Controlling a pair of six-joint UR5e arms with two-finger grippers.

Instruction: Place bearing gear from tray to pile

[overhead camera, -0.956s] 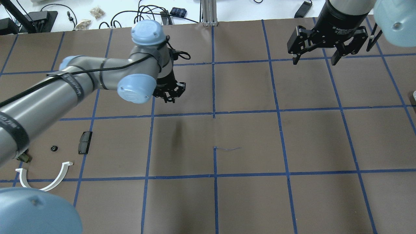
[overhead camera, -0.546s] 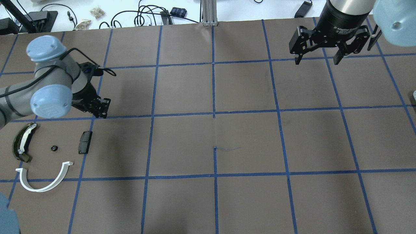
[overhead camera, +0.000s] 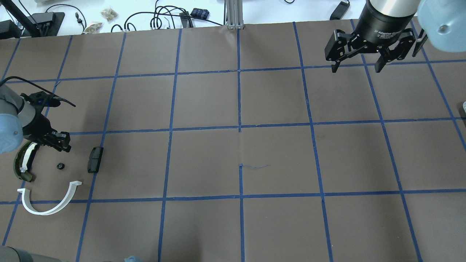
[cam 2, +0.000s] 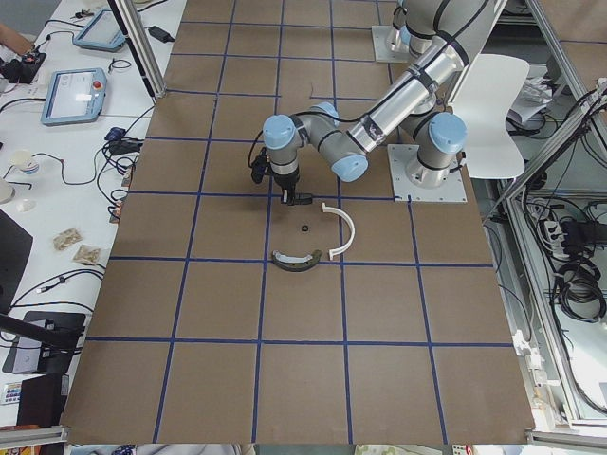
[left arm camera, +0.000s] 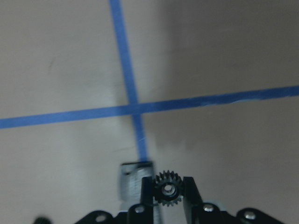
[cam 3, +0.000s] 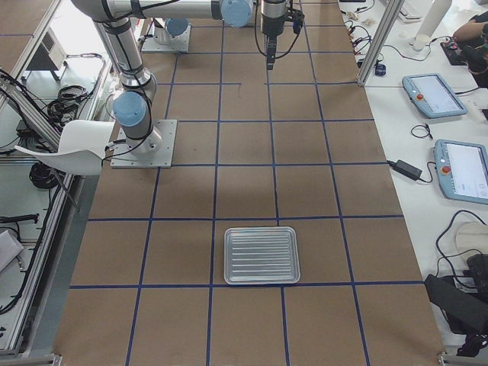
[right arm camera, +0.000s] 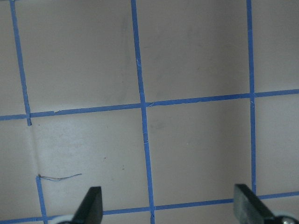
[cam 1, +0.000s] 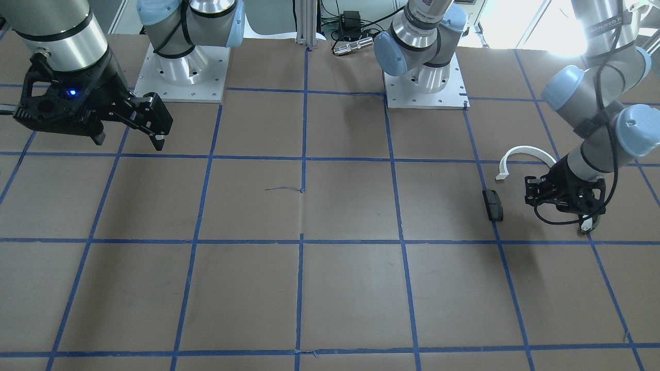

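Note:
My left gripper (overhead camera: 61,142) is shut on a small black toothed bearing gear (left arm camera: 168,183), seen between its fingers in the left wrist view. It hangs low over the pile's far edge. The pile holds a white half-ring arc (overhead camera: 49,207), a dark olive curved piece with a white strip (overhead camera: 22,162), a black rectangular block (overhead camera: 95,159) and a small black round part (overhead camera: 60,166). The arc (cam 1: 523,151) and block (cam 1: 493,204) also show in the front view beside the left gripper (cam 1: 539,195). The ribbed metal tray (cam 3: 261,255) lies far off at the table's right end. My right gripper (overhead camera: 356,68) is open and empty.
The table is brown paper with a blue tape grid (overhead camera: 239,129). Cables and small items (overhead camera: 171,16) lie beyond its far edge. The two arm bases (cam 1: 180,77) stand on white plates on the robot's side.
My left arm has swung from the table's middle back to the left and come down to the pile's edge, gear still held. The right gripper has barely moved.

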